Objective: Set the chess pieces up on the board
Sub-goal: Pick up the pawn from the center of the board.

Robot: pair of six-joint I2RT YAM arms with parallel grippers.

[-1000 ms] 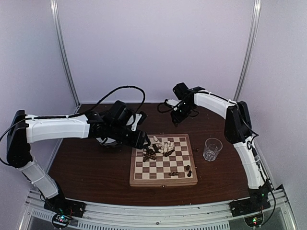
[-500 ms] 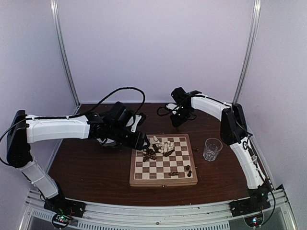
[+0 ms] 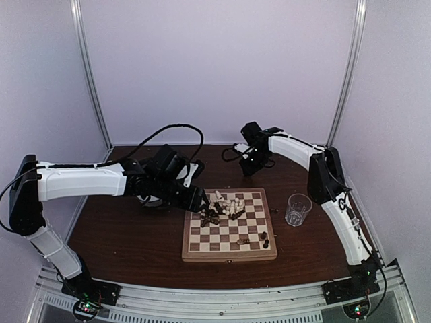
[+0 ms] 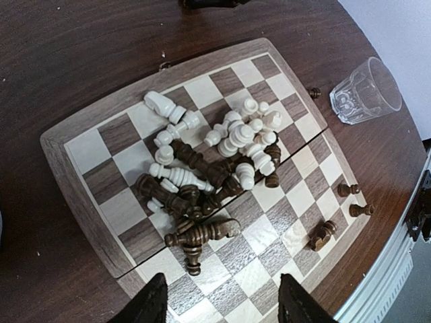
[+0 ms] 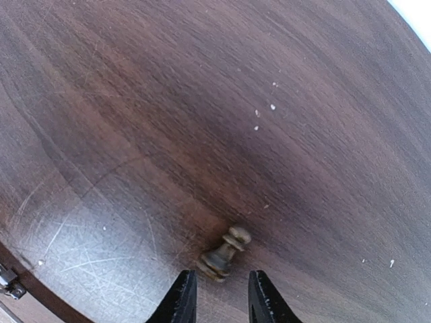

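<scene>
Most chess pieces (image 3: pixel 221 207) lie heaped on the board (image 3: pixel 225 245)'s 12 o'clock half. Left gripper (image 4: pixel 222 303) hangs released above them. Right gripper (image 5: pixel 219 297), also released, faces one dark pawn (image 5: pixel 223 254) lying on the table (image 5: pixel 202 101). Glass (image 3: pixel 297 209) stands upright at the board's 3 o'clock.

A square checked wooden chessboard (image 3: pixel 229 256), a clear drinking glass (image 3: pixel 297 209) and a small dark wooden pawn (image 5: pixel 224 254) were carried by the dark brown bench (image 3: pixel 121 235).
</scene>
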